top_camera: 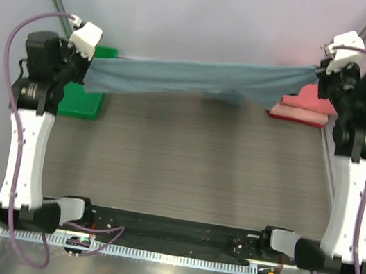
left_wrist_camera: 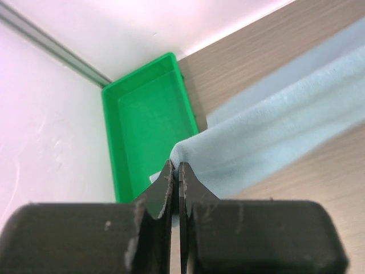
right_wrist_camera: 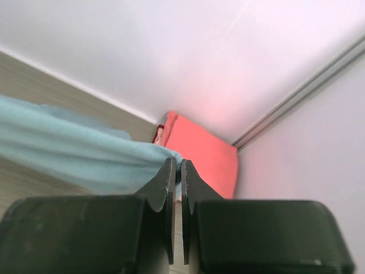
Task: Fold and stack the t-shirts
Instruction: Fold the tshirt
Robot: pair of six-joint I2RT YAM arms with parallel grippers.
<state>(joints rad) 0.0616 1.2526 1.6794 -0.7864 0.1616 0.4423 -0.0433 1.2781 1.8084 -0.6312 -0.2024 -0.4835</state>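
A grey wood-grain table [top_camera: 191,173] stands between pale walls. The left gripper [left_wrist_camera: 175,174], at about ten o'clock in the overhead view, has its jaws pressed almost together on one end of the blue-grey t-shirt [top_camera: 192,81]. The right gripper [right_wrist_camera: 177,171], at about two o'clock, pinches the other end the same way. Between them the shirt hangs as a bunched band across the far side of the table, sagging a little near twelve o'clock. Under the left gripper lies the green tray [left_wrist_camera: 142,120]. Just beside the right gripper, toward three o'clock, rests the stack of folded coral t-shirts [right_wrist_camera: 205,154].

The step in hand looks like spreading the shirt to lay it flat. It would go best with both arms lowering together, tension even, bringing the cloth toward six o'clock, away from tray and stack.

The bunching hides which parts of the shirt are gripped, and no neck label shows. Whether the sag touches the table is unclear. The right arm covers part of the coral stack, so its count cannot be told
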